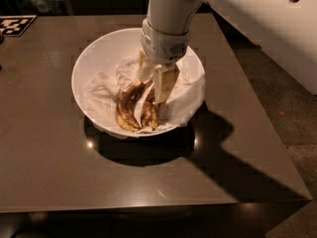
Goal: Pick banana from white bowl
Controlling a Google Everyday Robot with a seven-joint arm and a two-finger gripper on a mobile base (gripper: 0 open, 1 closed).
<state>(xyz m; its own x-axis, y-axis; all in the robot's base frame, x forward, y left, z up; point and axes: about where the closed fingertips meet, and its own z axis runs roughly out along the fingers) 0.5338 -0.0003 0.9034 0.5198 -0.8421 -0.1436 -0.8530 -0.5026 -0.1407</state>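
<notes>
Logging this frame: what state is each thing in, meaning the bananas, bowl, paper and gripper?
banana: lying in the bowl on the paper.
darker banana: lying close beside it, on the paper.
white bowl: upright on the table, holding both bananas.
paper lining: crumpled, spread inside the bowl.
gripper: lowered into the bowl, at the bananas' far ends.

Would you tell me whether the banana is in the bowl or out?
In: the banana lies on paper inside the bowl, gripper at its upper end.

No legible text; end effector (156, 87) inside white bowl (85, 62).
</notes>
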